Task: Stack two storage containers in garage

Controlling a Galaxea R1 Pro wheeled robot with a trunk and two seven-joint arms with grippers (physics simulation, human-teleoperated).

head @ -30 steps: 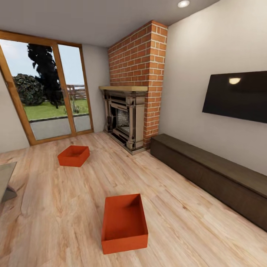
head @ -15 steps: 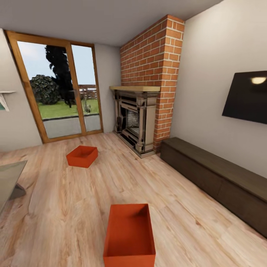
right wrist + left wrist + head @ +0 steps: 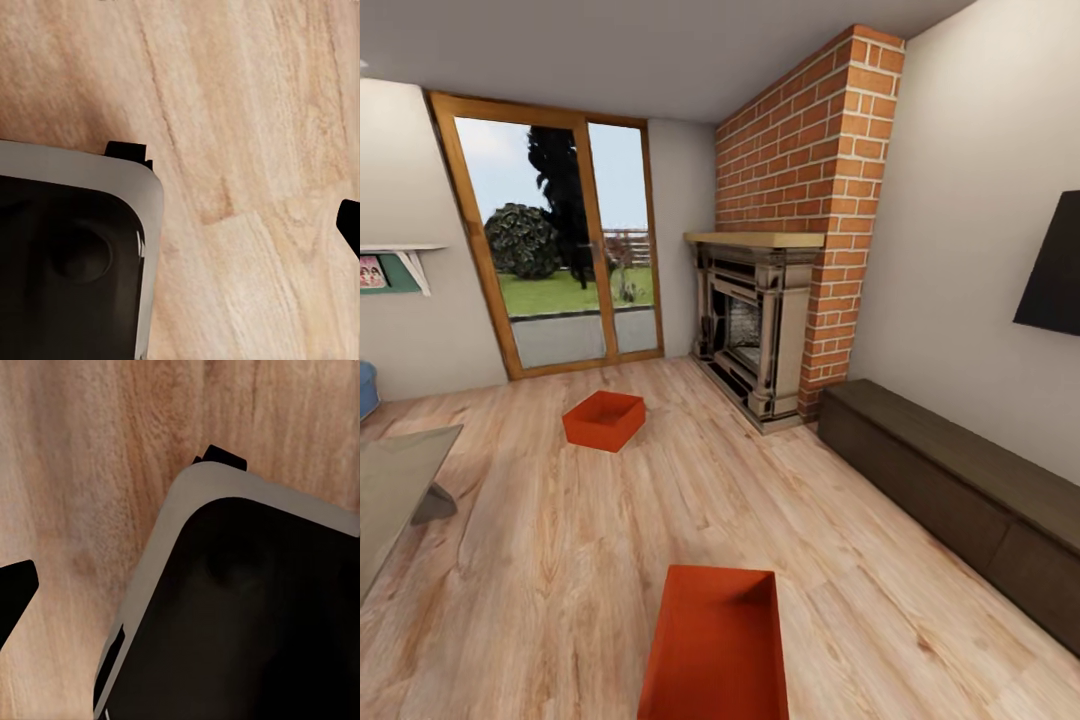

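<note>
Daylight enters through wood-framed glass doors [image 3: 575,245] onto a light plank floor [image 3: 560,560]. A red brick chimney [image 3: 810,170] rises above the fireplace [image 3: 755,320]; a long dark bench [image 3: 960,490] lines the white wall [image 3: 970,230] beneath a black TV [image 3: 1055,275].

A light wood plank floor [image 3: 560,560] is seen throughout the living room. Two orange-red open-top containers are set directly on it, well apart: one [image 3: 604,420] near the glass doors, the other [image 3: 717,645] at the near edge of the head view. A long dark bench [image 3: 960,500] is placed along the right wall.
</note>
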